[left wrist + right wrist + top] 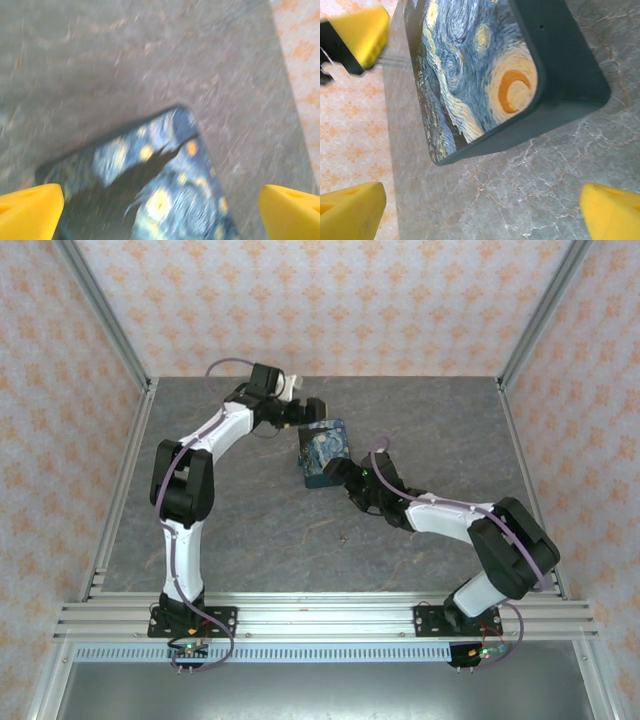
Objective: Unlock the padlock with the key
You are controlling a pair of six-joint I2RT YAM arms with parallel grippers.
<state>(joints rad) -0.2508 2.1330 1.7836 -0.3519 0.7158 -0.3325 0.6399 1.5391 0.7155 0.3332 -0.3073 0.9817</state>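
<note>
A grey marble-patterned table (250, 530) stands between walls papered in an orange and white pattern (330, 300). Two white and black robot arms reach in from the near edge.

A rectangular box with rounded corners, dark blue-grey sides and a swirling blue and yellow starry-night print (323, 448), sits in the far half of the table, about midway between its left and right edges.

The left gripper (312, 416) is at the box's far side, its yellow fingers spread wide. Its wrist camera, blurred, looks down on the printed face (170, 165), with a yellow fingertip (30, 206) in each lower corner and nothing held between them.

The right gripper (338, 470) is at the box's near side, jaws also wide apart and pinching nothing. Its wrist camera shows the box (480, 75) close ahead, resting on the marble, and one yellow finger of the left gripper (364, 35) beyond it.
</note>
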